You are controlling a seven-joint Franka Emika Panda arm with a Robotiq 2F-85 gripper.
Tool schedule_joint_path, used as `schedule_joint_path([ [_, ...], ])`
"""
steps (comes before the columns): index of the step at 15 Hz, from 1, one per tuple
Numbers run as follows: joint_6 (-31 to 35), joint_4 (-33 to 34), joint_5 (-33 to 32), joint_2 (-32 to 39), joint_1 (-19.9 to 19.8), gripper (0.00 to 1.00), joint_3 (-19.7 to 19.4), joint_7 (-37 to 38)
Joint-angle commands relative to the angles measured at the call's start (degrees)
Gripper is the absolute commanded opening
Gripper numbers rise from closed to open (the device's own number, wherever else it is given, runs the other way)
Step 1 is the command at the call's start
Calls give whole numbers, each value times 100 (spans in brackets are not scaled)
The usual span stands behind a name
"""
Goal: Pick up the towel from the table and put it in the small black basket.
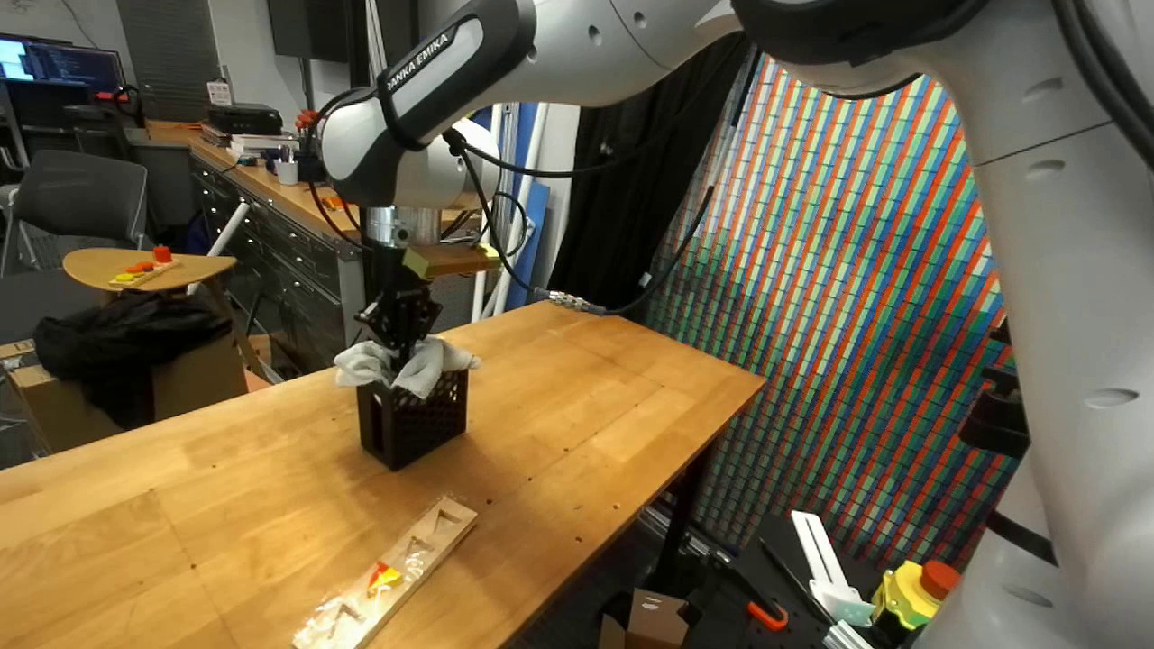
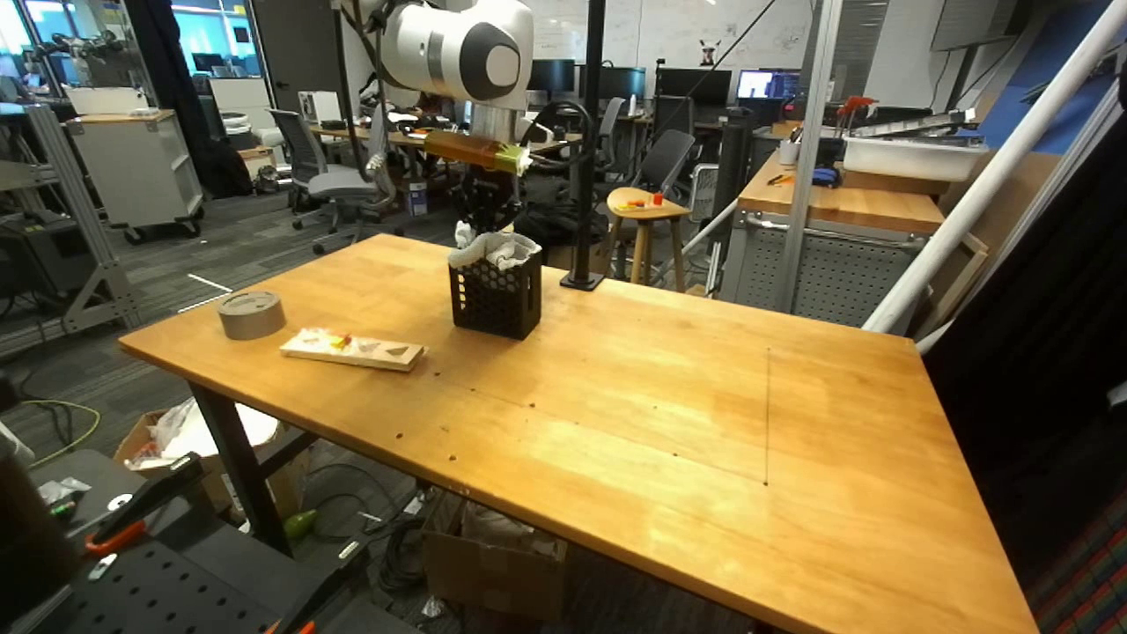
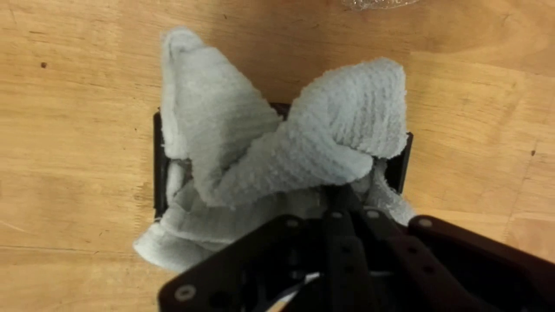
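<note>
Grey towel is heaped in the mouth of the small black basket, ends flopped over the rim. It lies right under and around the gripper, whose jaws look drawn together, probably on a fold, tips buried though. Imo next: let go, lift straight up.

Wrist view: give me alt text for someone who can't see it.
A crumpled pale grey towel lies bunched across the mouth of a small black basket, seen from above, with folds over its rim. The dark gripper is at the bottom edge, its tips partly hidden, so its grip is unclear. The wooden table surrounds the basket.
</note>
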Motion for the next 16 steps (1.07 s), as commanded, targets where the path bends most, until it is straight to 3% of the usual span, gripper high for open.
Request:
schedule_joint_path([
  [1,-107,-411,-259,-564,172,1,-128,315],
  [9,-308,-1141,-752,-1459,366,1,-181,969],
  [16,-76,-1446,-657,-1477,375,1,-133,971],
])
